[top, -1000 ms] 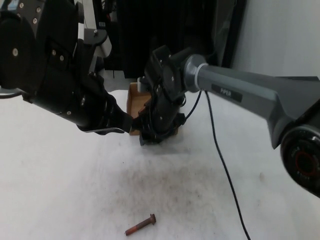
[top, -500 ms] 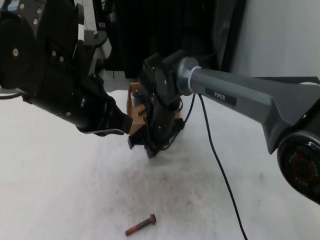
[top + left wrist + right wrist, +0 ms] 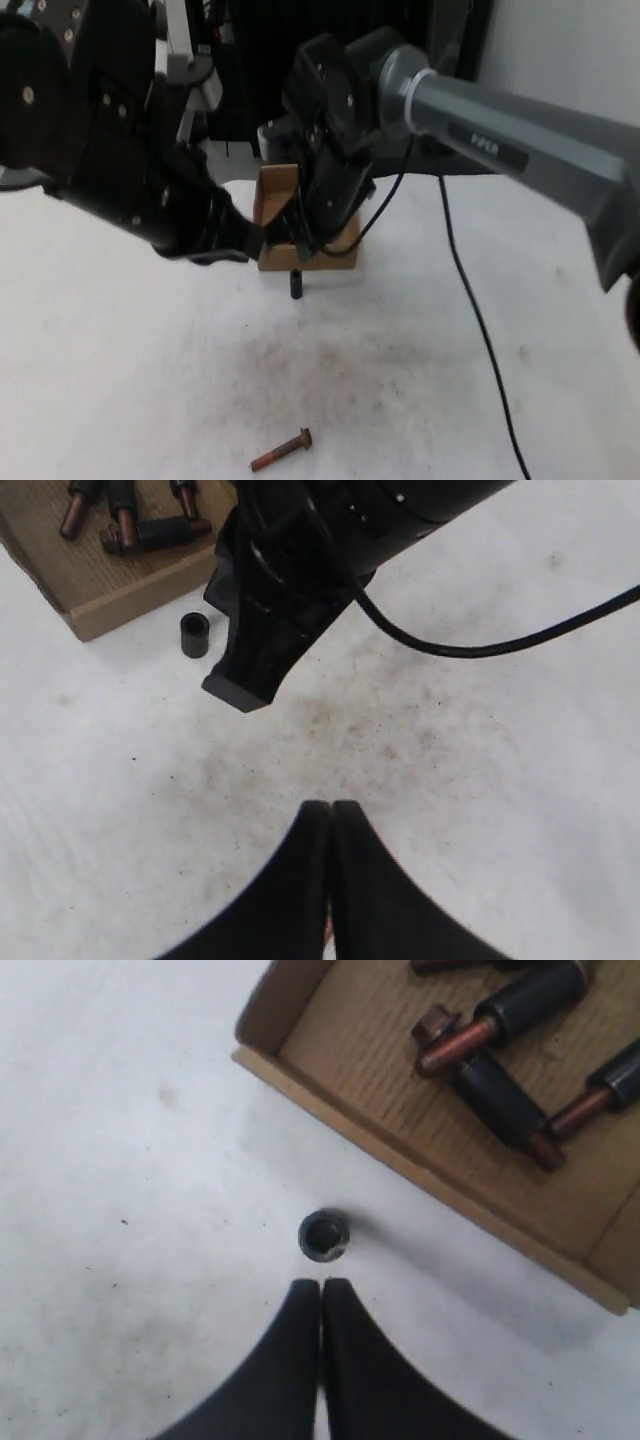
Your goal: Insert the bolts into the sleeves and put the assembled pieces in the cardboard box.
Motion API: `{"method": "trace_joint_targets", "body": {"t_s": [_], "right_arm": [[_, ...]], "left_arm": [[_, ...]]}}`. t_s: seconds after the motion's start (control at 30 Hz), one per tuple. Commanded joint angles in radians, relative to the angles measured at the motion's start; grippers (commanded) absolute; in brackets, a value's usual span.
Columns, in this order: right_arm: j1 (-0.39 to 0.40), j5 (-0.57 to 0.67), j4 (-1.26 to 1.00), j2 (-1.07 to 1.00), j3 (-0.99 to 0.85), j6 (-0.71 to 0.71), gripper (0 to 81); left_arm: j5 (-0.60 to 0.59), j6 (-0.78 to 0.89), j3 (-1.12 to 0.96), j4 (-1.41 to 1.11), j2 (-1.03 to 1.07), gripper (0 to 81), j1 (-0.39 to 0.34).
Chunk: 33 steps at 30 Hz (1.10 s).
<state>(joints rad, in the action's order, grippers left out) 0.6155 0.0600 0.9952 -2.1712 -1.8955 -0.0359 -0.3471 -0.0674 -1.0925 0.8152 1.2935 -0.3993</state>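
- We see a short, black, hollow sleeve (image 3: pixel 324 1235) standing upright on the desk (image 3: pixel 120 1260), just outside the cardboard box (image 3: pixel 400 1165).
- We find the right gripper (image 3: pixel 321 1286) and the left gripper (image 3: pixel 331 808) both closed on nothing.

Black arms (image 3: pixel 130 170) carry pale screws (image 3: pixel 28 96), one grey link (image 3: pixel 540 150), black cable (image 3: pixel 480 320).
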Motion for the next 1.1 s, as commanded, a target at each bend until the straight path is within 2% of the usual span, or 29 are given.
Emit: {"method": "trace_joint_targets", "body": {"t_s": [0.0,0.1,0.2,0.27,0.47,1.07], "right_arm": [[-0.002,0.046,-0.014,0.037,-0.007,0.046,1.0],[-0.002,0.11,-0.016,0.033,-0.007,0.06,13.1],[-0.002,0.118,-0.015,0.013,-0.005,0.052,33.3],[-0.002,0.11,-0.012,-0.004,-0.005,0.047,40.6],[-0.002,0.104,-0.011,-0.046,-0.005,0.044,36.3],[-0.002,0.104,-0.094,-0.072,-0.005,0.057,36.3]], "left_arm": [[-0.007,0.001,-0.026,-0.004,-0.003,0.0,0.001],[-0.007,0.001,-0.042,-0.004,-0.003,0.0,0.001],[-0.007,0.001,-0.042,-0.002,-0.003,0.0,0.001],[-0.007,0.001,-0.042,-0.002,-0.003,0.0,0.001],[-0.007,0.001,-0.042,-0.002,-0.003,0.0,0.001],[-0.007,0.001,-0.042,-0.002,-0.003,0.0,0.001]]}}
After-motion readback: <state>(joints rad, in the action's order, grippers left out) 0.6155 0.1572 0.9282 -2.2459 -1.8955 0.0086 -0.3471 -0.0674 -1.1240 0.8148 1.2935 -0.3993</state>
